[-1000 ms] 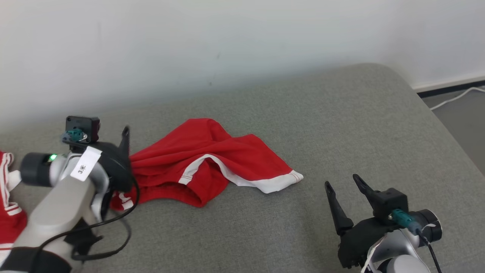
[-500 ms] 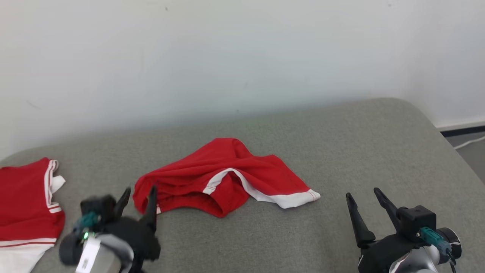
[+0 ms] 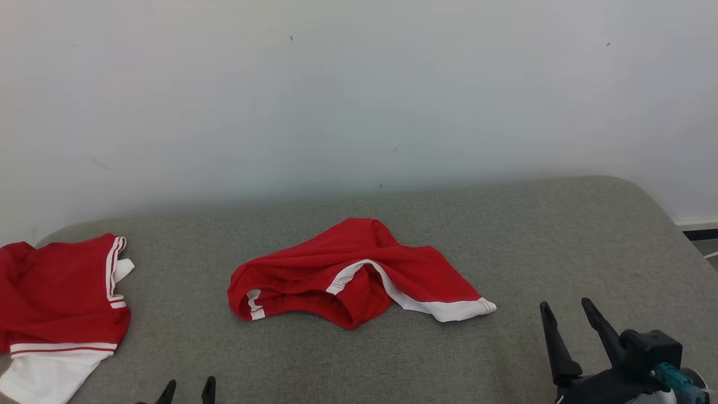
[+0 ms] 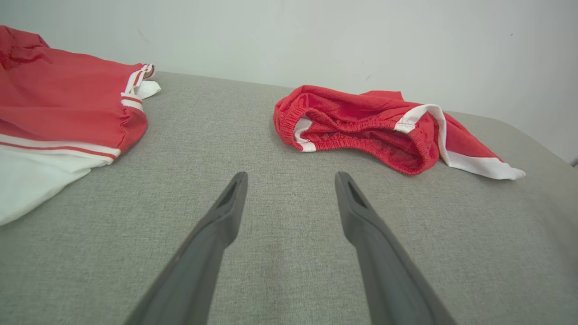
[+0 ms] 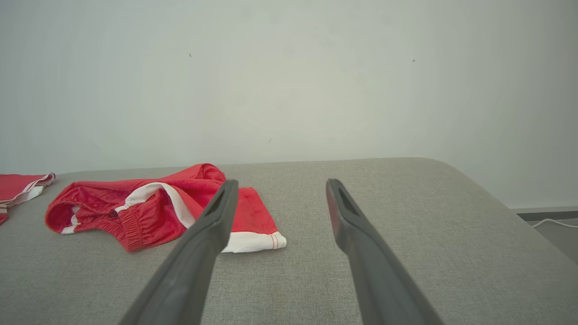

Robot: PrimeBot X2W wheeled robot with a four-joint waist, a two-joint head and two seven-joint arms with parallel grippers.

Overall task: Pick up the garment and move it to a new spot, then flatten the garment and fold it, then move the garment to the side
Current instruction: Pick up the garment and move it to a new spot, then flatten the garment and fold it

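The garment, a pair of red shorts (image 3: 359,275) with white trim, lies crumpled in the middle of the grey padded surface (image 3: 561,235). Its elastic waistband opens toward the front left. My left gripper (image 3: 188,388) pokes up at the bottom edge, open and empty, well short of the shorts. In the left wrist view the open left gripper (image 4: 291,178) points at bare fabric, with the shorts (image 4: 375,126) ahead to the right. My right gripper (image 3: 564,304) stands open at the lower right, apart from the white hem. The right gripper (image 5: 281,184) holds nothing; the shorts (image 5: 149,207) lie to its left.
A second red and white garment (image 3: 56,303) lies flat at the surface's left end, also seen as the second garment (image 4: 58,113) in the left wrist view. A pale wall (image 3: 359,101) rises right behind. The surface rounds off at the right, where a white cable (image 5: 548,222) lies on the floor.
The camera has shifted, bringing the left garment into view. My left gripper has pulled back from beside the shorts' waistband down to the bottom edge. The shorts keep their shape.
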